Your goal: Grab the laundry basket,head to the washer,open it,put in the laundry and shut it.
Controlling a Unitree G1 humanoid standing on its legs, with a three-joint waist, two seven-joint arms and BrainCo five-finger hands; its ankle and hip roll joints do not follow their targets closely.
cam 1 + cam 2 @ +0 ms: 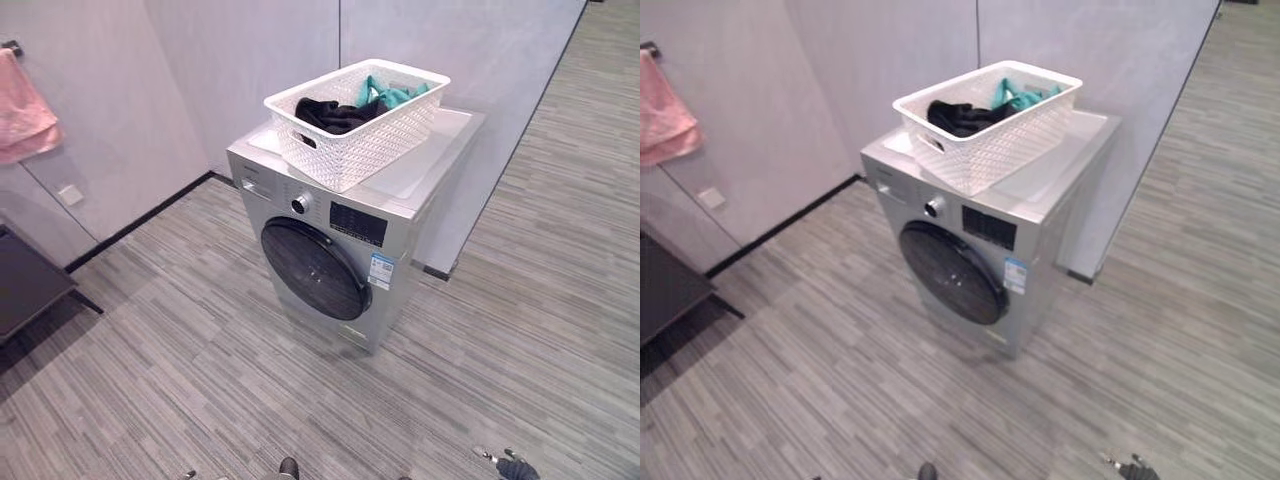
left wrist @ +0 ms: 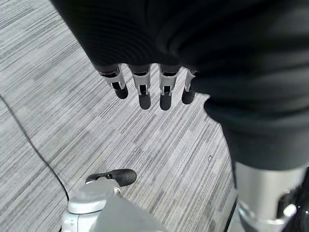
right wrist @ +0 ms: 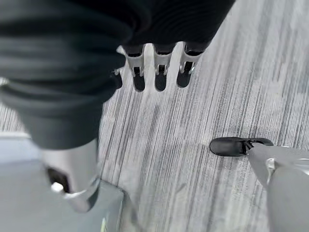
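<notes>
One basket (image 1: 358, 122), perhaps two garments (image 1: 340, 113)

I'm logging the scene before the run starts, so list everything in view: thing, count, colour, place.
Washer: one, silver-grey with a dark round door, shut, standing against the wall.
Laundry basket: one, white, on top of the washer.
Dark garment: one, black, in the basket.
Teal garment: one, teal, in the basket beside the dark one.
Towel: one, pink, hanging on the wall to the robot's left.
Low table: one, dark, at the left by the wall.
Floor: grey striped carpet.
Left hand: silver fingers with dark tips, relaxed, holding nothing, above the floor.
Right hand: same, relaxed and empty, above the floor.
</notes>
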